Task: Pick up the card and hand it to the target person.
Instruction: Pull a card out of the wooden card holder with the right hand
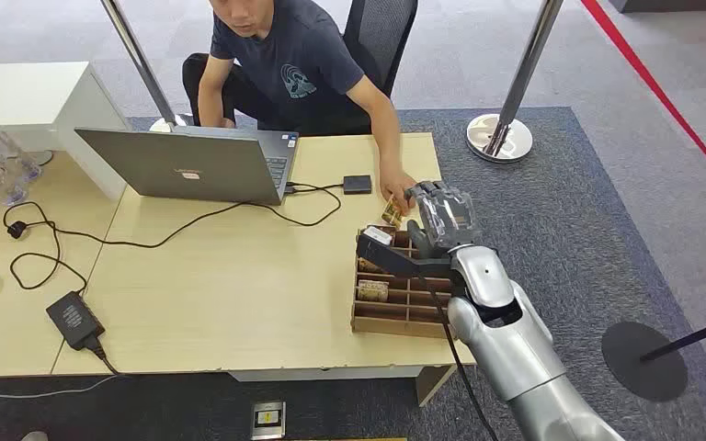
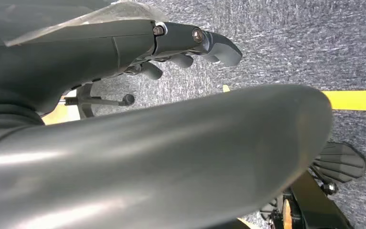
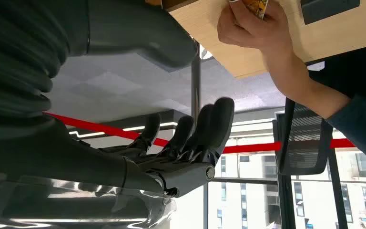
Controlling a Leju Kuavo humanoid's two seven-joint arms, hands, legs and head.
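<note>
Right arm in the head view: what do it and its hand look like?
The right arm is glossy silver with rounded shell segments, and a thin black cable runs along its inner side. A black bracket sits at the wrist. The right hand has dark grey fingers under a clear plastic cover over its back. In the right wrist view, a ribbed grey cover sits behind the hand.

The head view looks forward and down from high up onto the desk [image 1: 239, 276], the seated person [image 1: 285, 64] beyond it. The right wrist view sits close behind the right hand [image 3: 181, 152], turned over, sharing the desk [image 3: 248, 52] edge and the person's hand [image 3: 250, 28]. The left wrist view faces carpet [image 2: 290, 43].
</note>
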